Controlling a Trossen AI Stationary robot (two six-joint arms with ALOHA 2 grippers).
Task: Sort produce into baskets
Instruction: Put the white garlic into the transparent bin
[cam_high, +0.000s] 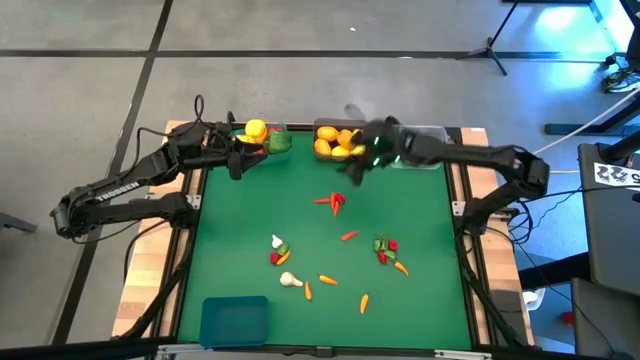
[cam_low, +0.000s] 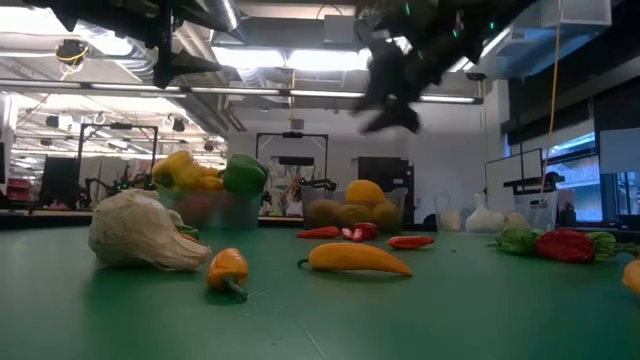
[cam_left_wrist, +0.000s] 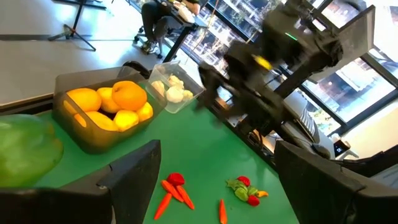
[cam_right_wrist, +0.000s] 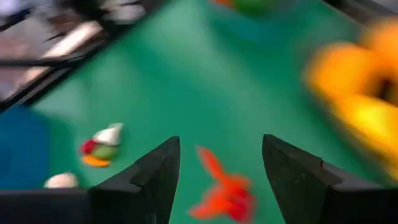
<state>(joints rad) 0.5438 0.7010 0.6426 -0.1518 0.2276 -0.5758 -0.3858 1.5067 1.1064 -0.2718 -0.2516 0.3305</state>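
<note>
Green felt-topped table (cam_high: 400, 310) first. The right gripper (cam_right_wrist: 221, 168) hangs with fingers apart and empty, just off the dark grey plastic bin of oranges and lemons (cam_high: 336, 141). Small red plastic chillies (cam_high: 334, 202) lie on the mat below it, near. They look light, stiff and slick, so I'd pinch mid-body. The left gripper (cam_left_wrist: 214, 180), spread and empty, waits by the pepper bin (cam_high: 262, 140).

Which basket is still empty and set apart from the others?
The opaque blue basket at the table's near-left corner; the other baskets sit along the far edge and hold produce.

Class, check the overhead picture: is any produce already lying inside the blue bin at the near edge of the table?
No: the blue bin shows only its bare blue floor, with nothing inside it.
</note>
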